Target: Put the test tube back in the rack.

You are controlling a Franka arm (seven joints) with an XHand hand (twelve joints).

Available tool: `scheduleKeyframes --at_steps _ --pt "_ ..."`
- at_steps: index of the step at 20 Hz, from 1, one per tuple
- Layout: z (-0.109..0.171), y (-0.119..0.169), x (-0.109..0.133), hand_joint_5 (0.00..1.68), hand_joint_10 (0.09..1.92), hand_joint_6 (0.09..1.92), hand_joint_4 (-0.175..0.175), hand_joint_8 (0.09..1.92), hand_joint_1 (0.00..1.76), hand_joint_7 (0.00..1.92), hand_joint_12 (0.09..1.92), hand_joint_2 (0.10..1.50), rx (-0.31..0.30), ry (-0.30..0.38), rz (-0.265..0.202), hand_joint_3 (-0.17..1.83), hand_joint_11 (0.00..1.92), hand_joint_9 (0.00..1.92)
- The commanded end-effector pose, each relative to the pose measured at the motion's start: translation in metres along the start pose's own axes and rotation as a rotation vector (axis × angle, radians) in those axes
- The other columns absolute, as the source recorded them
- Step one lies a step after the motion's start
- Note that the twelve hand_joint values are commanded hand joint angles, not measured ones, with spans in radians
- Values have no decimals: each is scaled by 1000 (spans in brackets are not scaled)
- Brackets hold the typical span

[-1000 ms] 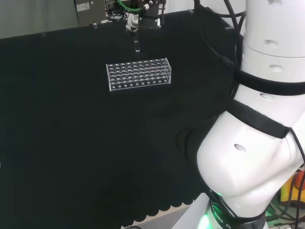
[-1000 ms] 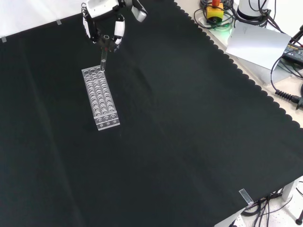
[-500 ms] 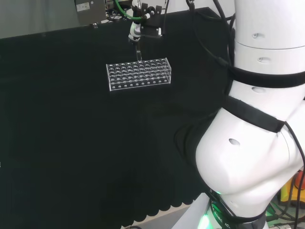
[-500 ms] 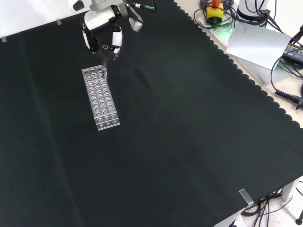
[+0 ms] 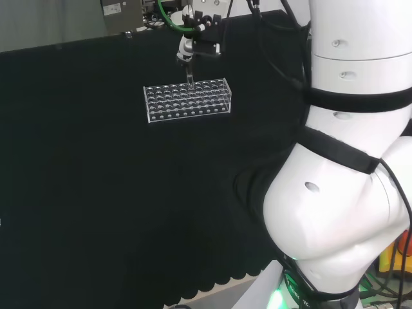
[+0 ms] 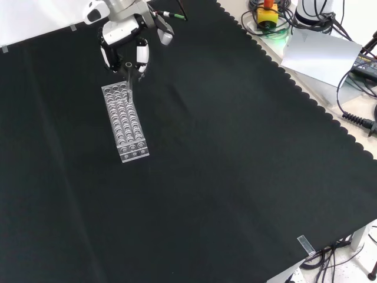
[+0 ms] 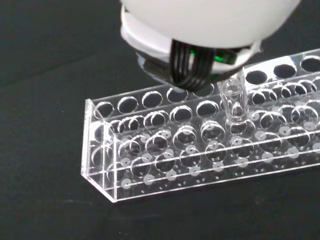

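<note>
Lowering into the clear rack [image 6: 125, 122], the test tube [image 7: 233, 100] is pinched upright in the curled fingers of the hand [image 6: 125, 42], its tip right at a hole near the rack's far end in the front view. Next move, by my reckoning: straight descent to seat it, then release. Black cloth [image 6: 224, 165] covers the bench; cables [image 6: 353, 118] and grey sheet [image 6: 321, 56] lie beyond its scalloped right edge.

Lab bench. I work over black cloth [image 6: 235, 177] with a clear rack [image 6: 125, 122] and test tube [image 7: 233, 100] on it; cables [image 6: 353, 118], grey box [image 6: 321, 56] and red-yellow stop button [image 6: 267, 12] sit at its edge.
</note>
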State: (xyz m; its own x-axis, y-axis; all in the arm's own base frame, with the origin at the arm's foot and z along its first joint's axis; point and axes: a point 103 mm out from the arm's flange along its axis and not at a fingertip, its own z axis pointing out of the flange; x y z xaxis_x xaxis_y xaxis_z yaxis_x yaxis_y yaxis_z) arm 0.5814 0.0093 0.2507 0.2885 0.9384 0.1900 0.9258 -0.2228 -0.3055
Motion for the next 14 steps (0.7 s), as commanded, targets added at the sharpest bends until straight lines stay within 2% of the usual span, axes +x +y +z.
scheduleKeyframes --at_steps 1,14 --pt "9 6 -5 1386 416 447 -175 462 1441 1495 1107 543 17 -8 6 740 1073 1386" --pt "17 15 -14 1387 415 447 -175 463 1441 1495 1109 541 35 1 12 742 1071 1388"
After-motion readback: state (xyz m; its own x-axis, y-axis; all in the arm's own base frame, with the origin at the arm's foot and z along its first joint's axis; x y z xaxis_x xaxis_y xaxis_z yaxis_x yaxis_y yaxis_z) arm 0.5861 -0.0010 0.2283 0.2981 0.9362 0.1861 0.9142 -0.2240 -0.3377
